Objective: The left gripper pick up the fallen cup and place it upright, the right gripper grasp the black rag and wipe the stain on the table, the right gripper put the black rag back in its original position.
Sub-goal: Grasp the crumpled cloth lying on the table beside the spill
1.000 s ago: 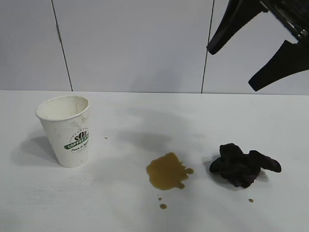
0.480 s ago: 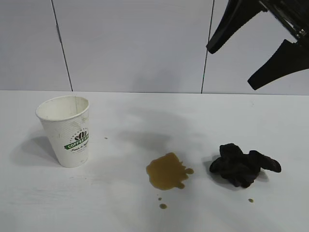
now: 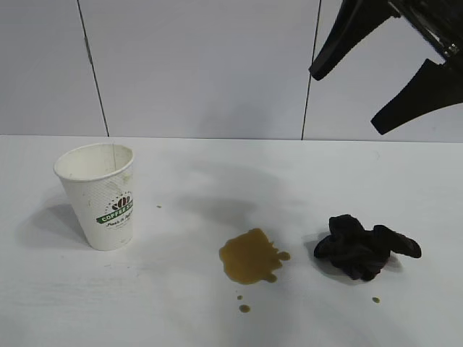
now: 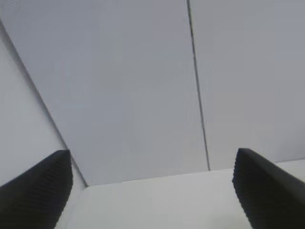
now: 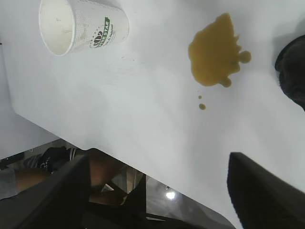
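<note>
The white dimpled paper cup (image 3: pixel 98 195) stands upright at about 9 o'clock on the white surface (image 3: pixel 217 318), its mouth open to the top. Its green banner reads "COFFEE" in part, with brown beans above and a line of script below too small to read. The amber stain (image 3: pixel 250 256) lies near the middle, a few droplets at its 6 o'clock side, and the crumpled black rag (image 3: pixel 364 247) sits just beside it at 3 o'clock, not touching it.

The right gripper (image 3: pixel 349 95) hangs at 1 o'clock above the rag, its two tapered fingers spread apart and holding nothing.

The exterior view does not show the left gripper (image 4: pixel 152 191); only its wrist view does, with both dark fingers wide apart, empty, facing the grey panelled wall (image 4: pixel 124 86) and the surface's far edge.

The right wrist view alone shows the cup's inside from above, the surface's near edge, and a person's arm (image 5: pixel 43 176) below it.
</note>
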{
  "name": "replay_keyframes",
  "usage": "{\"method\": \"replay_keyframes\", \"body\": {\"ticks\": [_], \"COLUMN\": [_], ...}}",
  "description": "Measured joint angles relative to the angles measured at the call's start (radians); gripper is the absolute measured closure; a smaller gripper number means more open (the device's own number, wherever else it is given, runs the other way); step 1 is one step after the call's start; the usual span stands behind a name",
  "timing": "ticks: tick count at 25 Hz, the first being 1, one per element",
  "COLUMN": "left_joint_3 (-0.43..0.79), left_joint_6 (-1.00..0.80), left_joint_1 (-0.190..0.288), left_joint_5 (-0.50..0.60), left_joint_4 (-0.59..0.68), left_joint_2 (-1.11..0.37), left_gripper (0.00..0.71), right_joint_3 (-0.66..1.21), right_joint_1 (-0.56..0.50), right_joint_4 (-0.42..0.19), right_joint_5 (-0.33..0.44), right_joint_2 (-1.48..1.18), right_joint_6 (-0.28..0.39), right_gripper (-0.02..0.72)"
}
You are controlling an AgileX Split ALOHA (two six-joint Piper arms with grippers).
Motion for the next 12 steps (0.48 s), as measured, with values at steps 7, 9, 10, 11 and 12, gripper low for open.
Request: {"method": "replay_keyframes", "body": {"ticks": [7, 9, 10, 11, 12], "left_joint_3": [0.0, 0.0, 0.0, 0.005, 0.017], "left_joint_6": [-0.172, -0.255, -0.3, -0.345, -0.382], "left_joint_1": [-0.053, -0.091, -0.11, -0.122, -0.132], "left_joint_5": [0.295, 0.364, 0.389, 0.411, 0.426], "left_joint_4": [0.106, 0.171, 0.206, 0.243, 0.272], "left_joint_2": [-0.186, -0.214, -0.223, -0.232, -0.241], "left_gripper": [0.056, 0.056, 0.056, 0.056, 0.056], "right_joint_3": [0.0, 0.0, 0.0, 0.0, 0.0], "right_joint_1": [0.0, 0.0, 0.0, 0.0, 0.0], "right_joint_4": [-0.006, -0.021, -0.028, -0.035, -0.043], "right_joint_5": [0.022, 0.023, 0.023, 0.024, 0.025], "right_joint_2": [0.0, 0.0, 0.0, 0.0, 0.0], "right_joint_6": [-0.001, -0.01, -0.014, -0.02, -0.024], "right_gripper": [0.159, 0.159, 0.159, 0.159, 0.159]}}
